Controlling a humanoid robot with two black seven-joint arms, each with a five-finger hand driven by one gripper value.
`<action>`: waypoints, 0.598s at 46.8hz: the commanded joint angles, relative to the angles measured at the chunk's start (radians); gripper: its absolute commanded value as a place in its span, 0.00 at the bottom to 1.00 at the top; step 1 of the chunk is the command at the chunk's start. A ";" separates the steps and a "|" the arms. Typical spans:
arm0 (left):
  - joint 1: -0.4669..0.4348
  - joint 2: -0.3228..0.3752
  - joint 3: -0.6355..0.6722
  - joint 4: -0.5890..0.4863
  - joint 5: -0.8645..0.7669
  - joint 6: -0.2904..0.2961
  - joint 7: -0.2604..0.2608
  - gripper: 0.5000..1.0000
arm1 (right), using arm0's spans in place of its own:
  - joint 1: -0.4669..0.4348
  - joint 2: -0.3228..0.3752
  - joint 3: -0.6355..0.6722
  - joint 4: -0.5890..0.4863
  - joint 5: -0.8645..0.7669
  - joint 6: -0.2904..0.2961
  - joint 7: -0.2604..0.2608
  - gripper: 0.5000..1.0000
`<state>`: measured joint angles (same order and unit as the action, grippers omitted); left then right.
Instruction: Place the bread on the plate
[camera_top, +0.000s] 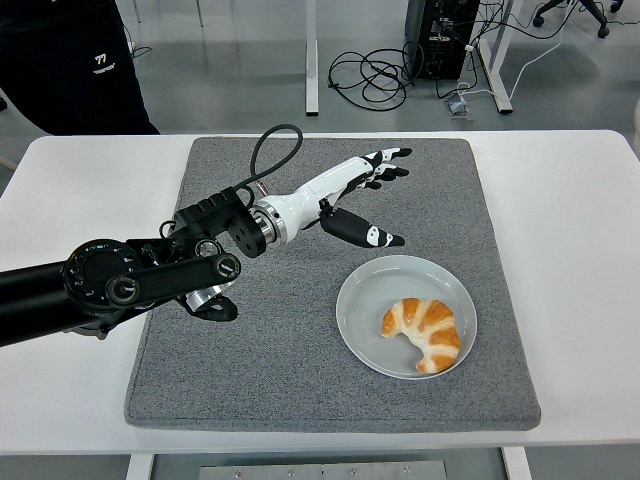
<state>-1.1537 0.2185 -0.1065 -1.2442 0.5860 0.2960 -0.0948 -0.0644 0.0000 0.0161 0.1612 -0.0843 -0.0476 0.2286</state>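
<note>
Golden-brown curved croissant bread (422, 332) lies on your round pale-grey plate (360, 300) atop the grey felt mat (250, 370) on the white counter (80, 220), left hand (362, 200) above the mat, fingers spread, holding nothing: placement looks done.

Bread (424, 331) on plate (357, 320), plate on mat's (250, 370) right, left hand (352, 193) seemingly above, behind

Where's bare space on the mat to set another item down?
Free: the mat's near-left stretch, between the plate and the left edge, and the far-right corner beyond the plate. Crowded: the near right, where the plate holds the croissant, and the far left under the open left hand.
</note>
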 joint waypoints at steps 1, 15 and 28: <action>0.006 0.002 -0.028 0.011 -0.089 0.000 0.010 0.85 | 0.000 0.000 0.001 0.000 0.000 -0.001 0.000 1.00; 0.042 0.058 -0.173 0.153 -0.416 -0.106 0.029 0.85 | 0.000 0.000 0.002 0.008 0.000 0.000 0.000 1.00; 0.150 0.064 -0.393 0.337 -0.459 -0.287 0.020 0.86 | 0.000 0.000 0.001 0.008 0.000 0.000 0.000 1.00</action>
<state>-1.0249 0.2856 -0.4583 -0.9433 0.1261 0.0448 -0.0699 -0.0643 0.0000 0.0178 0.1690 -0.0843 -0.0475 0.2288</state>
